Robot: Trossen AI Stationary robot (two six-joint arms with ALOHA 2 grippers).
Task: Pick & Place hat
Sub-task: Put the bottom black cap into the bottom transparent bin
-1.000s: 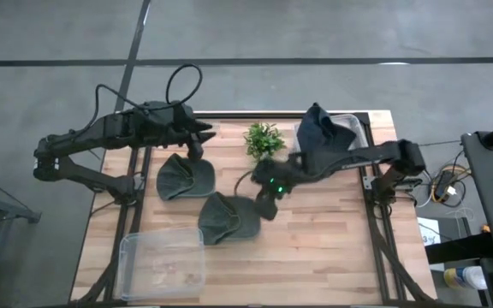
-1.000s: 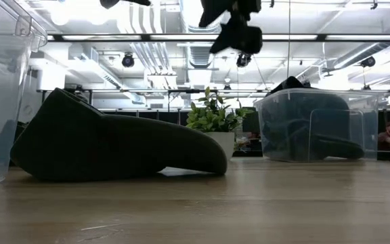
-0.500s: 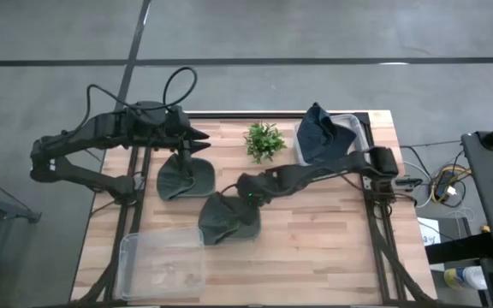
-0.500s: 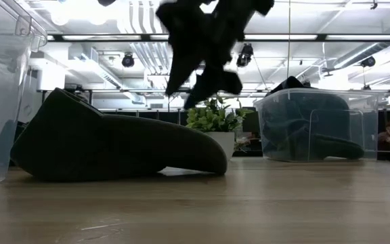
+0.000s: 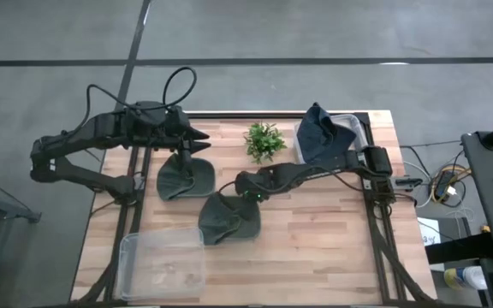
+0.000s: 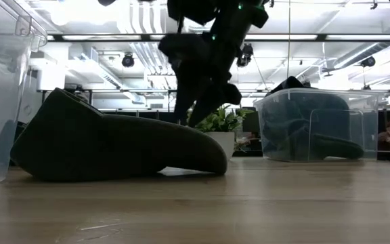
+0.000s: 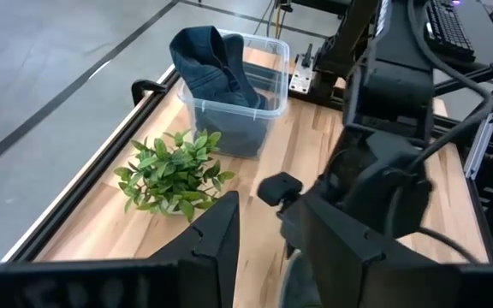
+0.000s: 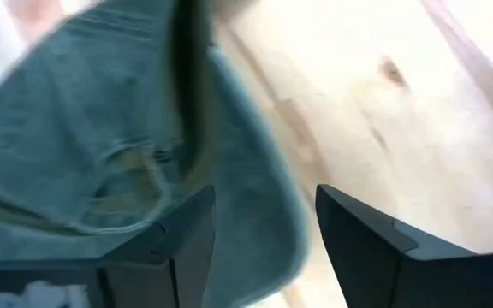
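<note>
I've got the right gripper [image 5: 240, 190] low over the middle of the tabletop [image 5: 332, 231], just above the near hat [image 5: 228, 218]. In my right wrist view the two fingers [image 8: 187, 235] stand well apart, with a gap between them, and the grey-green cloth of the hat fills the space ahead of and between them; its edge runs under the tips. From the low view the gripper hangs right over the brim of that hat [image 6: 114, 146], very close; I can't tell whether the tips touch the cloth. The hat itself lies flat on the wood, brim toward the plant [image 5: 264, 139].

A second hat [image 5: 183, 178] lies just beside it, toward the left arm. The left gripper [image 5: 197, 141] hovers over the tabletop's far left side, above that second hat, its fingers [image 7: 216, 235] parted and holding nothing.

At the far right corner sits a clear bin [image 5: 353, 128] with dark hats piled in it. Another clear bin [image 5: 163, 263] rests at the near left corner.
</note>
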